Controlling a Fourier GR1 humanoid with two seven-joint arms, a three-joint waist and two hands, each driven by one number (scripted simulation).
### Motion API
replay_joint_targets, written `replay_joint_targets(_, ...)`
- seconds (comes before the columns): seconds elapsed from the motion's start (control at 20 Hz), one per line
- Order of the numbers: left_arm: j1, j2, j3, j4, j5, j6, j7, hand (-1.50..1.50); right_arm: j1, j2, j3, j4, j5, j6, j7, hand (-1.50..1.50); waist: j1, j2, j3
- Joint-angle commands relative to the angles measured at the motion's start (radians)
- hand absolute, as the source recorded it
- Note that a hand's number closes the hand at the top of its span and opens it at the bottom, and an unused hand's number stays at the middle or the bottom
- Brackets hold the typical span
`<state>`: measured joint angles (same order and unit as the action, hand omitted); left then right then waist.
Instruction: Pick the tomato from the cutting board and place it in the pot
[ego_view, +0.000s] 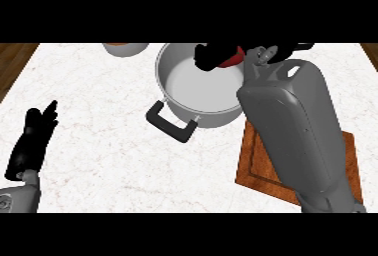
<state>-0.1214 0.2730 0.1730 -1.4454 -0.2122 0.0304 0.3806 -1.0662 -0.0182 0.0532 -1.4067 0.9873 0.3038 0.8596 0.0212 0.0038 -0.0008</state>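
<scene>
A grey pot (193, 86) with a black handle stands at the top middle of the white counter. My right hand (214, 55) hangs over the pot's far rim, fingers curled round the red tomato (233, 57), of which only a small part shows. The wooden cutting board (258, 170) lies at the lower right, mostly hidden under my right forearm (295, 135). My left hand (33, 137) rests at the left edge of the view, fingers straight and holding nothing.
A pale bowl-like object (124, 48) sits at the counter's far edge, left of the pot. Dark wood floor shows beyond the counter's left and right edges. White marble counter (103, 100) spreads between my left hand and the pot.
</scene>
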Motion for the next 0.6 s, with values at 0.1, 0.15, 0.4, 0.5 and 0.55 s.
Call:
replay_joint_targets(0.1,0.014,-0.008,-0.017,-0.029,-0.010,-0.006,0.022,0.00,0.007,0.018,-0.057,0.278,-0.091,-0.204,-0.045,-1.50,0.013,0.005,0.001)
replay_joint_targets(0.15,0.019,-0.015,-0.013,-0.048,-0.009,0.004,0.039,0.00,-0.019,0.018,-0.073,0.257,-0.125,-0.155,-0.021,-1.50,0.000,-0.001,0.001)
replay_joint_targets(0.4,-0.023,0.002,-0.011,-0.049,-0.010,-0.011,0.057,0.00,0.013,0.018,0.002,0.337,-0.271,-0.430,-0.097,-1.50,0.012,0.001,0.001)
replay_joint_targets(0.5,-0.007,-0.012,-0.010,-0.023,0.001,-0.012,0.020,0.00,0.016,0.018,-0.052,0.353,-0.289,-0.518,-0.186,-1.50,0.010,0.004,0.001)
replay_joint_targets(0.55,0.021,0.013,0.002,-0.049,-0.001,-0.023,0.016,0.00,0.027,0.018,-0.017,0.347,-0.310,-0.594,-0.172,-1.50,0.020,0.003,0.001)
